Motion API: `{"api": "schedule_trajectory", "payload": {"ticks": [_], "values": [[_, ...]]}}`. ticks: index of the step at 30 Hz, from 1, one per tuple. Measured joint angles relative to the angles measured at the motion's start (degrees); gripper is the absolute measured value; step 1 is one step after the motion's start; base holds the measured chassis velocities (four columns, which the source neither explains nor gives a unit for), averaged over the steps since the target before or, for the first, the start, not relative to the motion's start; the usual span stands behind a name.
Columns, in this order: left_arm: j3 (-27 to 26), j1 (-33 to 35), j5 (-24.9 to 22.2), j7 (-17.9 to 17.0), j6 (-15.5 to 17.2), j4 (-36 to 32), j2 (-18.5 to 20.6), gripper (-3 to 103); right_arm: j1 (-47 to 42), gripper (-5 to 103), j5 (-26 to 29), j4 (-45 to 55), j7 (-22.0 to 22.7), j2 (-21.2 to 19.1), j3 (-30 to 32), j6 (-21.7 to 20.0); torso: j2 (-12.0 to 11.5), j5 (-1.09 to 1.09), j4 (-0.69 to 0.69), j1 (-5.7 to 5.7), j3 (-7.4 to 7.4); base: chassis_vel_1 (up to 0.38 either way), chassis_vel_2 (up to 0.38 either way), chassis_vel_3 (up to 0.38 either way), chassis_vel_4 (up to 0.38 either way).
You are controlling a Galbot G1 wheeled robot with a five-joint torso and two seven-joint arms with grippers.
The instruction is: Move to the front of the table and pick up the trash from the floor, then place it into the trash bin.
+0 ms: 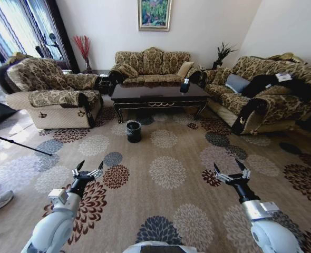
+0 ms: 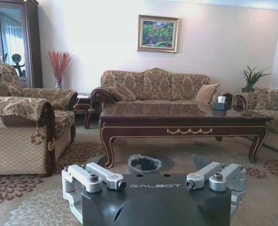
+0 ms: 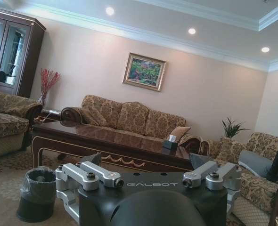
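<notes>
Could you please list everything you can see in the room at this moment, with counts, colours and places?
table: one, dark glossy wood, middle of the seating.
trash bin: one, black, bag-lined, on the floor before the table.
sofas: three, gold-brown patterned, around the table.
tissue box: one, dark, on the table's right end.
painting: one, green, back wall.
left gripper: open, high over carpet.
right gripper: open, high over carpet.

trash bin (image 2: 144, 164): lower part hidden behind left gripper body | table (image 3: 106, 149): right end hidden by right gripper body
</notes>
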Motion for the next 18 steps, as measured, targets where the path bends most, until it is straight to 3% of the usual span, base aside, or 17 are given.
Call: {"api": "schedule_trajectory", "payload": {"ticks": [18], "values": [[0.0, 0.0, 0.0, 0.0, 0.0, 0.0, 0.0, 100, 0.0, 100, 0.0, 0.0, 0.0, 0.0, 0.0, 0.0, 3.4, 0.0, 0.0, 1.54, 1.82, 0.0, 0.0, 0.0, 0.0]]}}
